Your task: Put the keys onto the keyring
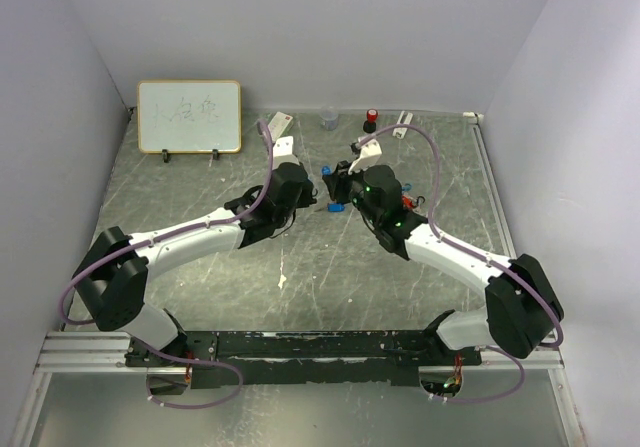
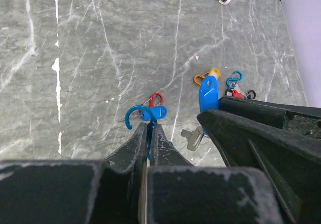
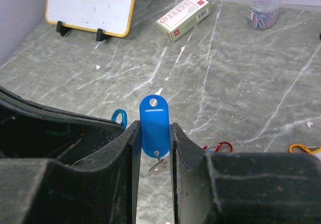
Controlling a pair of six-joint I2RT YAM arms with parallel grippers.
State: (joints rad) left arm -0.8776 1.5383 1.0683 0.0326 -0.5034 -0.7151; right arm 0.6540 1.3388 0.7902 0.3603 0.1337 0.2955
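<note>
My left gripper is shut on a blue hook-shaped keyring clip, whose open curl sticks out past the fingertips. My right gripper is shut on a blue plastic tag, held upright, with a small metal key hanging under it. The same tag and key show in the left wrist view, just right of the clip. From above, both grippers meet at the table's middle. Another blue tag sits right behind the clip; I cannot tell whether it is joined to it.
A red carabiner, an orange carabiner with a yellow tag and a blue carabiner with more keys lie on the grey table. At the back stand a whiteboard, a small box and a jar of paper clips.
</note>
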